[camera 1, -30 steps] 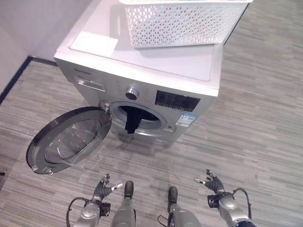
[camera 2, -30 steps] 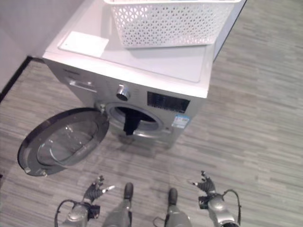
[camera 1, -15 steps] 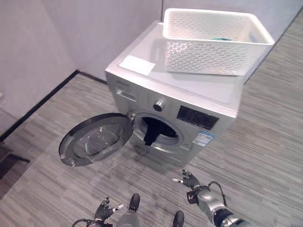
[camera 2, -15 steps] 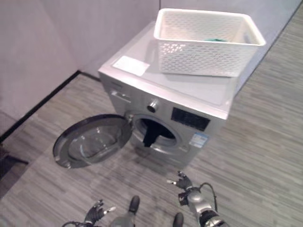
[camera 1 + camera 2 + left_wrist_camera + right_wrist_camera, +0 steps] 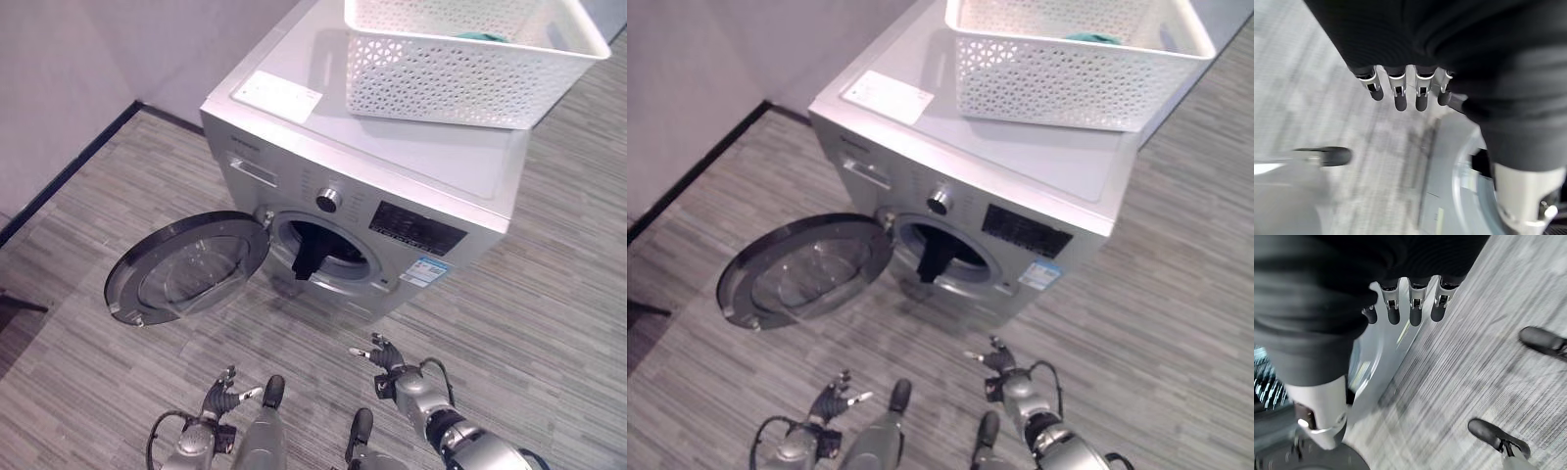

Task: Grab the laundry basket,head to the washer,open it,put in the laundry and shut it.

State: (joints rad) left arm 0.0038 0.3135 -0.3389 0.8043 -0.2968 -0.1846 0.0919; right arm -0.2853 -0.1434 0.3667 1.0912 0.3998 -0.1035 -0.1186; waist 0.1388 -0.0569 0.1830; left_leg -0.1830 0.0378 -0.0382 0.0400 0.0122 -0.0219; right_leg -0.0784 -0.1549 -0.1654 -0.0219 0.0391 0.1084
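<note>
Both hands hang low and hold nothing, the left hand [image 5: 223, 396] at lower left and the right hand [image 5: 390, 360] at lower centre, fingers loosely spread. The white laundry basket [image 5: 460, 61] sits on the washer's [image 5: 392, 176] top at upper right, a bit of teal laundry [image 5: 479, 36] inside, probably parked there to free the hands. With the round door [image 5: 186, 266] swung wide at centre left and a dark garment [image 5: 306, 257] draped over the drum's lip, loading looks unfinished.
</note>
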